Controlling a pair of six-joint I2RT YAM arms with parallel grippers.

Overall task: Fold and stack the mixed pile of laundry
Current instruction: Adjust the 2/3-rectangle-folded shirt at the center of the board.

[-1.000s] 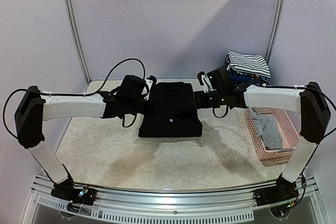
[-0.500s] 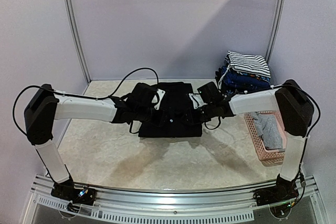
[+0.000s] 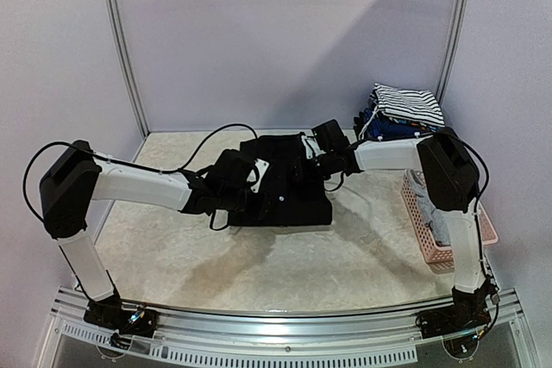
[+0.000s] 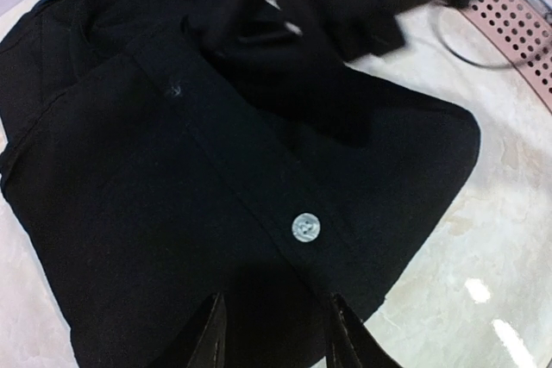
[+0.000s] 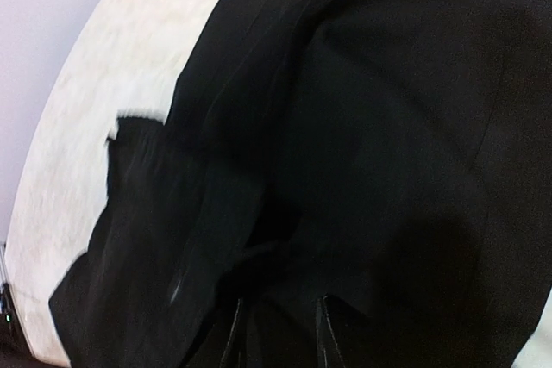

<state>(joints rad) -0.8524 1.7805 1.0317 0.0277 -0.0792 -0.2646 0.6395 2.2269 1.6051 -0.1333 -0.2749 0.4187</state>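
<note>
A large black garment [image 3: 289,200] lies folded in the middle of the table, a white button [image 4: 306,227] on its front. My left gripper [image 3: 250,189] hovers over its left half. In the left wrist view, that gripper [image 4: 278,333] has its jaws part closed with black cloth [image 4: 172,170] beneath them. My right gripper [image 3: 312,159] is over the garment's middle. In the right wrist view, it [image 5: 278,333] is narrowed on a raised fold of the black cloth [image 5: 388,127]. A striped garment [image 3: 407,102] tops a stack at the back right. A grey garment [image 3: 429,204] lies in the basket.
A pink lattice basket [image 3: 423,247] stands at the right edge beside the right arm; its corner [image 4: 517,15] shows in the left wrist view. Blue folded clothes [image 3: 397,131] sit under the striped one. Metal frame posts stand at the back corners.
Both grippers have moved from the garment's sides inward over it and narrowed their jaws. The right arm has swung toward the garment's middle and the cloth there has risen.
</note>
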